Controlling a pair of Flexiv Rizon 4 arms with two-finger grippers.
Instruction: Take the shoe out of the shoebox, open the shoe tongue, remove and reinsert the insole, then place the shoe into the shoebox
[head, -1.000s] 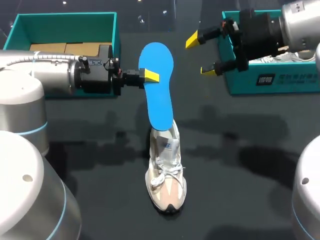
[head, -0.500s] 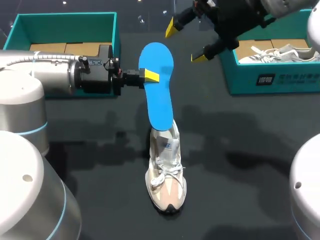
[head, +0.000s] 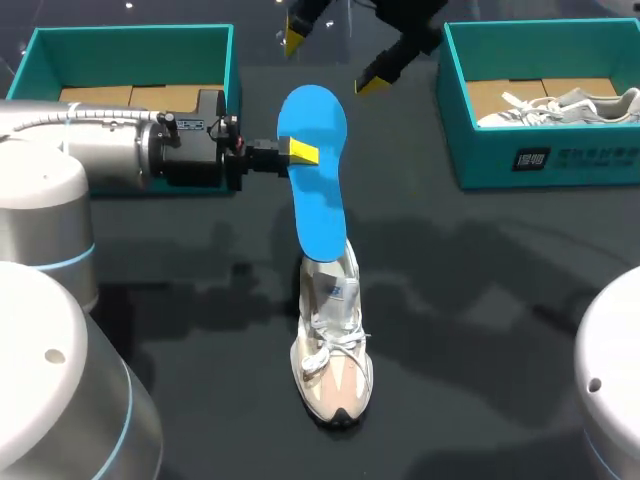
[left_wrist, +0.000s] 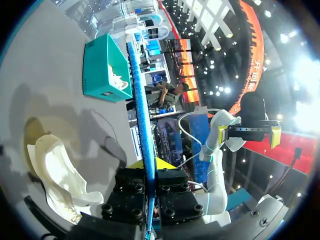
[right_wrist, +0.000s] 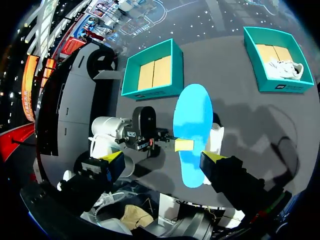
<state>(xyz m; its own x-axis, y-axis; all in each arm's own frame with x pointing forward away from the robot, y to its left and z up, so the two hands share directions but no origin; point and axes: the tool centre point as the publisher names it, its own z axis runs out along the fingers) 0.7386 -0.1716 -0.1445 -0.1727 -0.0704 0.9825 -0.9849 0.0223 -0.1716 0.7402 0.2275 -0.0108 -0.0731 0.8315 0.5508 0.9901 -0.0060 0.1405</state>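
left gripper (head: 300, 152) pinches the flat blue foam insole (head: 315, 190) upright over the near cream lace-up sneaker (head: 332, 350), seemingly for reinsertion; right gripper (head: 335, 58) hovers far, fingers spread wide.

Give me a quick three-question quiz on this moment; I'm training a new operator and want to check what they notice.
1. True or false: the blue insole lies flat on the table.
2. Where is the tan-toed shoe? A held by the left jaws; B standing on the table; C held by the right jaws.
3. Fill in: the right jaws, up beyond the insole's top end, are ____ and hold nothing.
Key: 1 false, the left jaws grip it by its edge, raised, with its lower end at the shoe. 2 B. 3 open.
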